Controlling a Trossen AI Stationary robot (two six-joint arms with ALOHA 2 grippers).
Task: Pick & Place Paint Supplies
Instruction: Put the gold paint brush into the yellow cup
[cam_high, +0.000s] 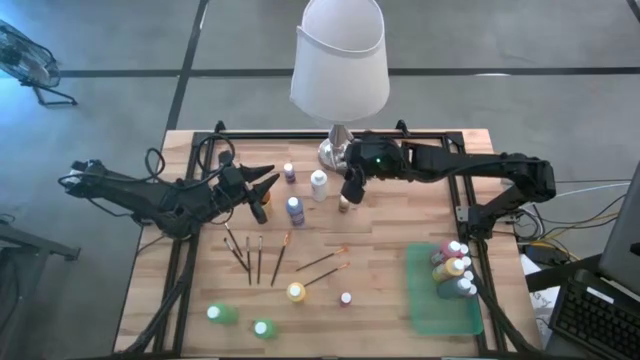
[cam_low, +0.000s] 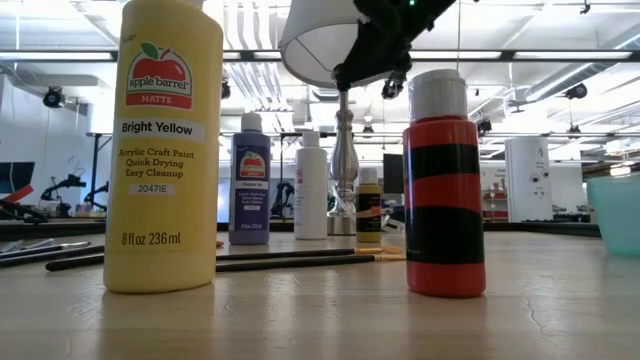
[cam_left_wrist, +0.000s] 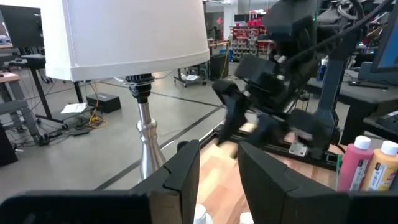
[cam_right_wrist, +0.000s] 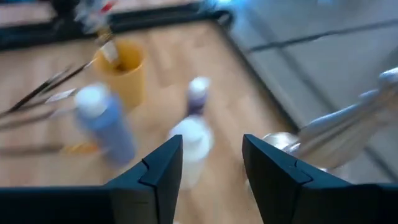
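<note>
We are moving our right claw (cam_high: 348, 193) well above a small yellow-brown bottle (cam_high: 343, 204) at the upper centre of the high view, beside the lamp (cam_high: 339, 70); its fingers are standing apart around nothing. Our left claw (cam_high: 262, 187) is waiting at centre left, partly open and empty. More bottles are sitting in the green tray (cam_high: 425, 305) at lower right. We are judging the bottle light, rigid and slick, best pinched across its body below the cap.

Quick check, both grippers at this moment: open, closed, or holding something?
Left gripper: fingers apart, nothing between them, hovering beside the blue paint bottle.
Right gripper: fingers apart, empty, above the small gold-yellow bottle near the lamp base.
</note>
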